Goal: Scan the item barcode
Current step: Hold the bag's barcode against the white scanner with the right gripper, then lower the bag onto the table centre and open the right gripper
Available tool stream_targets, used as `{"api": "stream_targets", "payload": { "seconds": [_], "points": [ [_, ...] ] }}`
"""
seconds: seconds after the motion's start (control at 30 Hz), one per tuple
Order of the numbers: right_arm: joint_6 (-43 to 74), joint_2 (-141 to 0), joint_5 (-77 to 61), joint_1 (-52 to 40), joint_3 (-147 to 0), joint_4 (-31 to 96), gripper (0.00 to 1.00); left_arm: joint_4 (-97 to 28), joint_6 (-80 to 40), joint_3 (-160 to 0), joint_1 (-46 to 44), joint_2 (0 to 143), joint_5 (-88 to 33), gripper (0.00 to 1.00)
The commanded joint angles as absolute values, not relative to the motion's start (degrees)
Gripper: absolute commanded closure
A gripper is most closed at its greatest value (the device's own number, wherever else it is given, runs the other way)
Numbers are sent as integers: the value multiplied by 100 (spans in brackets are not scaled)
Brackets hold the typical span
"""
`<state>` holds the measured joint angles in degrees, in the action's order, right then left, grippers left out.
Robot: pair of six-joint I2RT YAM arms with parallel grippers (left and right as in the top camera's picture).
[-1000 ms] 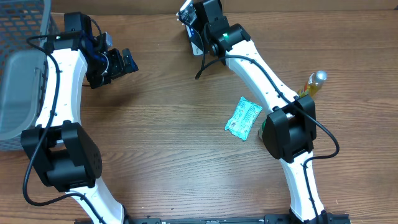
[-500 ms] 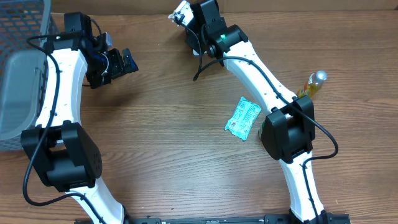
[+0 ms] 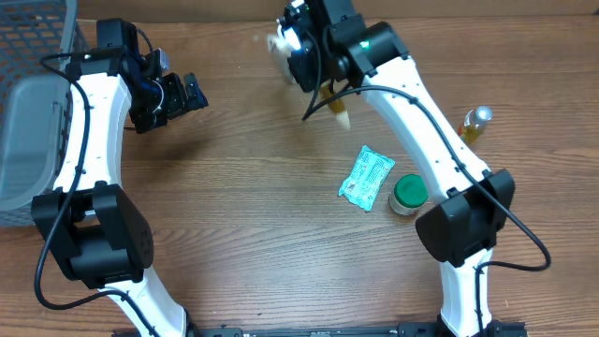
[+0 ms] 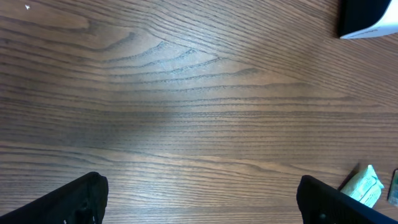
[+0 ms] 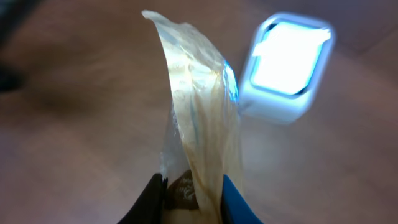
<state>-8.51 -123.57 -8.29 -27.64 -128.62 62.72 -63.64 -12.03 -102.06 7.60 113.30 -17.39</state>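
Right wrist — right gripper (image 5: 189,194) clenched on a clear packet (image 5: 199,112) — left gripper (image 4: 202,196) released.

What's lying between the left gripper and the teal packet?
Nothing: only bare wooden table runs from the left gripper to the teal packet, as the overhead and left wrist views show.

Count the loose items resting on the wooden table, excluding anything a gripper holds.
4: a white device under the right gripper, a teal foil packet mid-table, a green-lidded round jar beside it, and a small yellow bottle toward the right edge. Others may be hidden from view.
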Motion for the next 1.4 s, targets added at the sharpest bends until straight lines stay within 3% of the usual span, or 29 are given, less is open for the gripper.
{"api": "stream_targets", "payload": {
  "seconds": [0.0,0.07,0.13,0.17,0.3,0.6,1.37],
  "points": [
    [-513,-12248,-2755,-2637,-12822,6982,92,-6361,-1243,-10318,738,11314,-1741,0],
    [-517,-12248,-3070,-2639,-12641,7651,86,-6361,-1240,-10318,738,11314,-1741,1],
    [-539,-12248,-2915,-2639,-12492,7970,57,-6361,-1243,-10318,738,11314,-1741,0],
    [-537,-12248,-2705,-2639,-12396,8064,32,-6361,-1240,-10318,738,11314,-1741,0],
    [-534,-12248,-2084,-2637,-12239,8114,0,-6361,-1243,-10318,738,11314,-1741,0],
    [-534,-12248,-1208,-2639,-12186,8093,0,-6361,-1243,-10318,738,11314,-1741,0],
    [-534,-12248,-1203,-2639,-12186,8090,0,-6361,-1240,-10318,738,11314,-1741,1]
  ]
}}
